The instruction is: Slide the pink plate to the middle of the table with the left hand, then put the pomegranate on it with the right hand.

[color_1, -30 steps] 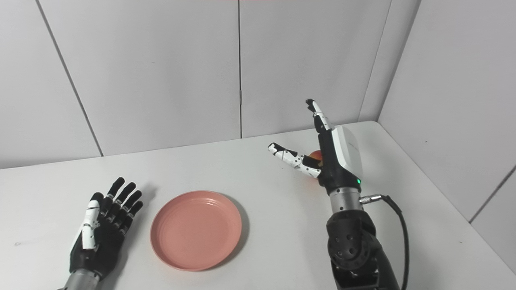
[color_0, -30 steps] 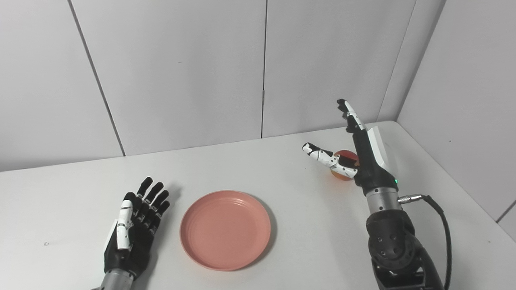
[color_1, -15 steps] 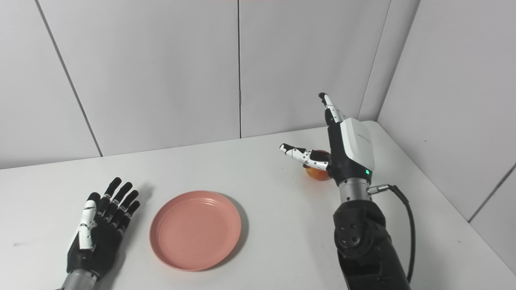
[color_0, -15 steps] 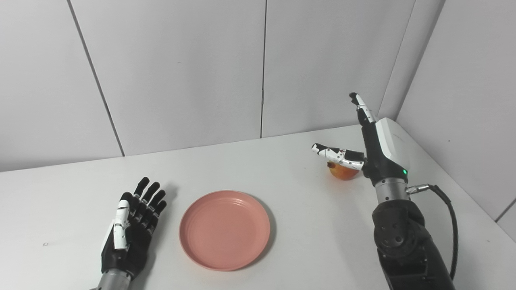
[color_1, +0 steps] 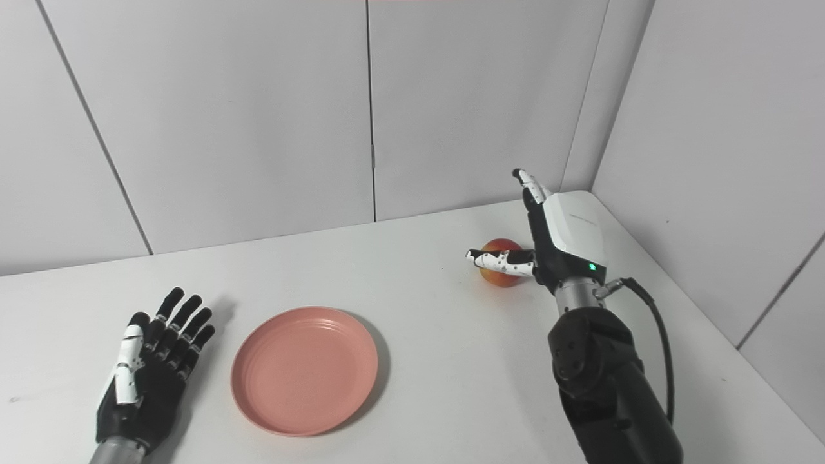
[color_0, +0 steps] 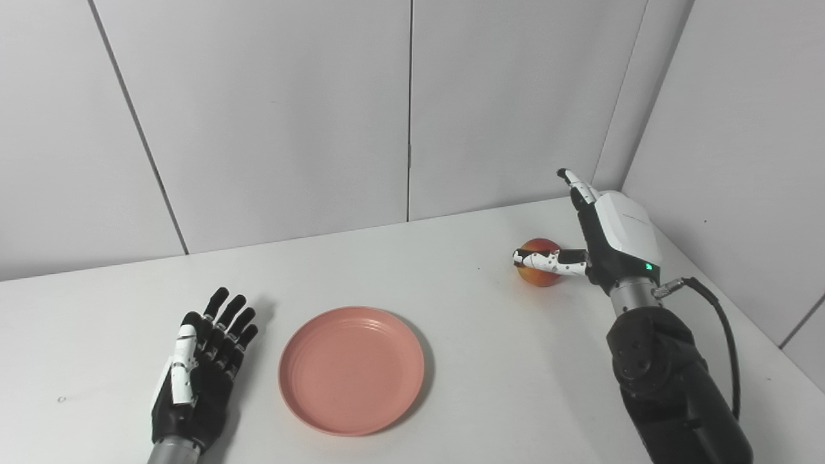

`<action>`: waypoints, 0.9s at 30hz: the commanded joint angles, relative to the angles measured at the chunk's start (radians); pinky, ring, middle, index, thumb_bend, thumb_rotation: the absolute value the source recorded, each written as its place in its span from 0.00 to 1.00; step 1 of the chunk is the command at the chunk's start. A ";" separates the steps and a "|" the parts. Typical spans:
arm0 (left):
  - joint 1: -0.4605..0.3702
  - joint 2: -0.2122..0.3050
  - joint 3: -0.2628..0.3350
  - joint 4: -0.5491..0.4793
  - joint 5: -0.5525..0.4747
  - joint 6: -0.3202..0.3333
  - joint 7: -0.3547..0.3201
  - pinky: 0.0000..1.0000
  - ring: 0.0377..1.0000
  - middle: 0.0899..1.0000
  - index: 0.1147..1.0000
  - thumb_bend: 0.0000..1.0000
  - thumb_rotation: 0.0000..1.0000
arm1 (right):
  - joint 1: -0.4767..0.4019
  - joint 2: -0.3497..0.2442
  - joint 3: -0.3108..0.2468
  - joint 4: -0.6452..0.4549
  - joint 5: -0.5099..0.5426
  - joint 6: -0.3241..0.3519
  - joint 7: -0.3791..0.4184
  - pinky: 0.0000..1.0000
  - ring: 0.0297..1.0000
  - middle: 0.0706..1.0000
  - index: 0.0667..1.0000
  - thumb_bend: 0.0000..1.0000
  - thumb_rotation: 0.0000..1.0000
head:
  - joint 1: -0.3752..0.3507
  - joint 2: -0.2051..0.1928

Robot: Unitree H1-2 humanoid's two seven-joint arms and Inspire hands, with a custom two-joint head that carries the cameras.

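Observation:
The pink plate (color_0: pixel 351 369) lies flat on the white table, a little left of the middle and near the front. My left hand (color_0: pixel 200 361) rests open on the table just left of the plate, fingers spread, apart from its rim. The red-orange pomegranate (color_0: pixel 539 270) sits at the back right of the table. My right hand (color_0: pixel 596 235) is open beside it, on its right: the thumb reaches across the front of the fruit and the fingers point up and back past it. The fruit stands on the table, with no fingers closed around it.
Grey wall panels close off the back and right side; the table's right edge (color_0: pixel 741 303) runs close to the right arm. A black cable (color_0: pixel 718 322) loops from the right wrist. Bare table lies between plate and pomegranate.
The right hand has moved back and to the right, coming down beside the pomegranate, which now shows more fully. The left hand drew slightly back from the plate. The camera view shifted a little.

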 commanded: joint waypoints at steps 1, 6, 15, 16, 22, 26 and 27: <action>0.002 0.011 0.002 0.009 0.006 0.033 0.009 0.97 0.94 0.94 0.93 0.34 1.00 | -0.039 -0.038 -0.005 -0.002 -0.015 0.001 0.006 0.77 0.88 0.92 0.92 0.98 0.46 | 0.001 0.003; 0.003 0.013 0.000 0.006 0.010 0.031 0.009 0.97 0.94 0.94 0.93 0.34 1.00 | -0.044 -0.060 -0.001 0.031 0.001 -0.005 0.035 0.78 0.90 0.92 0.93 1.00 0.46 | 0.002 0.005; 0.006 0.012 0.003 -0.004 0.009 0.045 0.020 0.96 0.93 0.93 0.92 0.34 1.00 | -0.051 -0.086 0.018 0.119 0.050 -0.035 0.037 0.80 0.89 0.92 0.93 1.00 0.47 | -0.005 0.010; 0.006 0.013 0.001 -0.006 0.011 0.046 0.018 0.96 0.93 0.93 0.92 0.34 1.00 | -0.052 -0.090 0.024 0.131 0.053 -0.037 0.036 0.81 0.89 0.92 0.93 1.00 0.47 | -0.006 0.010; 0.005 0.019 -0.002 0.004 0.014 0.035 0.010 0.97 0.94 0.94 0.93 0.34 1.00 | -0.062 -0.105 0.042 0.196 0.087 -0.059 0.021 0.82 0.90 0.93 0.93 1.00 0.47 | -0.006 0.010; 0.006 0.022 -0.002 0.000 0.014 0.045 0.013 0.97 0.94 0.94 0.93 0.34 1.00 | -0.070 -0.111 0.051 0.230 0.106 -0.070 0.011 0.81 0.90 0.93 0.94 1.00 0.48 | -0.005 0.011; 0.006 0.022 -0.003 -0.001 0.014 0.045 0.013 0.97 0.94 0.94 0.93 0.34 1.00 | -0.071 -0.112 0.052 0.232 0.108 -0.070 0.009 0.81 0.90 0.93 0.94 1.00 0.48 | -0.005 0.011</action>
